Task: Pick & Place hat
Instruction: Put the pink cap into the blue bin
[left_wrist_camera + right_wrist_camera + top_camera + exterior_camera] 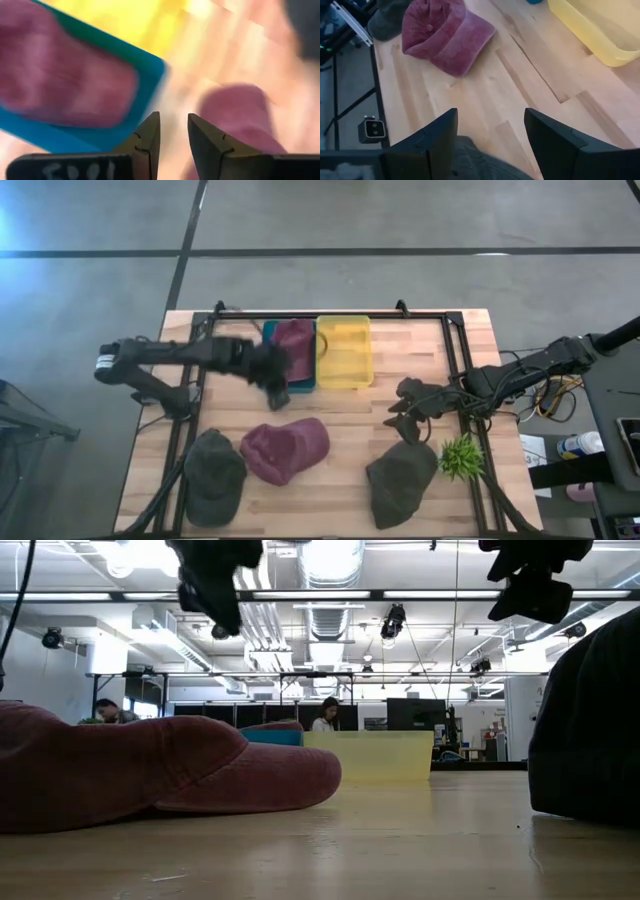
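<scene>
Two claws up, both empty: left claw (275,380) parted beside the teal bin (300,385) holding a maroon hat (294,340); right claw (410,415) gapes above the dark hat (400,478), the maroon hat on the table probably next.

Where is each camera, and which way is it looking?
High view: above the table, facing down; both arms, left hand, right hand.
Low view: at tabletop height, facing the room; both arms hang in from above.
Left wrist view: on the left arm, facing the teal bin; its open fingers show.
Right wrist view: on the right arm, facing the table; its open fingers show.
Shared: the maroon hat.
</scene>
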